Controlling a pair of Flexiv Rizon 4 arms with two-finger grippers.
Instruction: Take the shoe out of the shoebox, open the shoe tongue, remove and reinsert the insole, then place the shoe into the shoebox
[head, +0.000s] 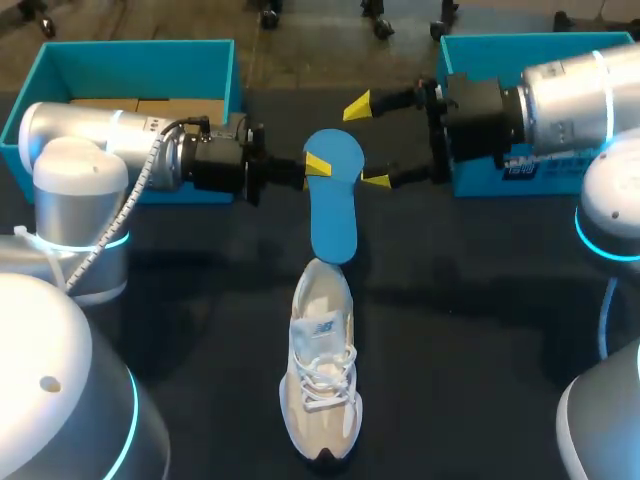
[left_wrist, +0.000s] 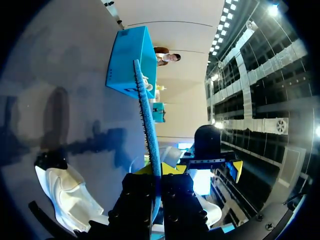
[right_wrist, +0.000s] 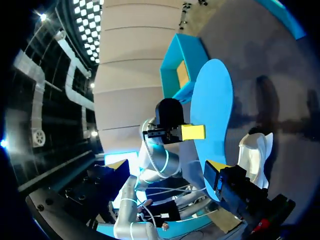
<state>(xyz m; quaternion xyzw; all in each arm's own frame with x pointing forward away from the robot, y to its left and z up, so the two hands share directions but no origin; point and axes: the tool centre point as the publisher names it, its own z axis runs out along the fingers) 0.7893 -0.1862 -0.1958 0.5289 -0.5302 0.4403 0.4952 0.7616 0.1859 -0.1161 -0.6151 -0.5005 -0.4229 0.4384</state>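
The white shoe (head: 322, 370) lies on the counter (head: 480, 330) beside the left jaws, which pinch the blue insole (head: 334, 215) edgewise, its length crossing them toward the shoe's opening; the right jaws gape wide at its far end.

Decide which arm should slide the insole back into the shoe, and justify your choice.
Left. The left gripper is shut on the insole, whose free end is in the air, clear of the shoe. The right gripper is open beside the insole, holding nothing.
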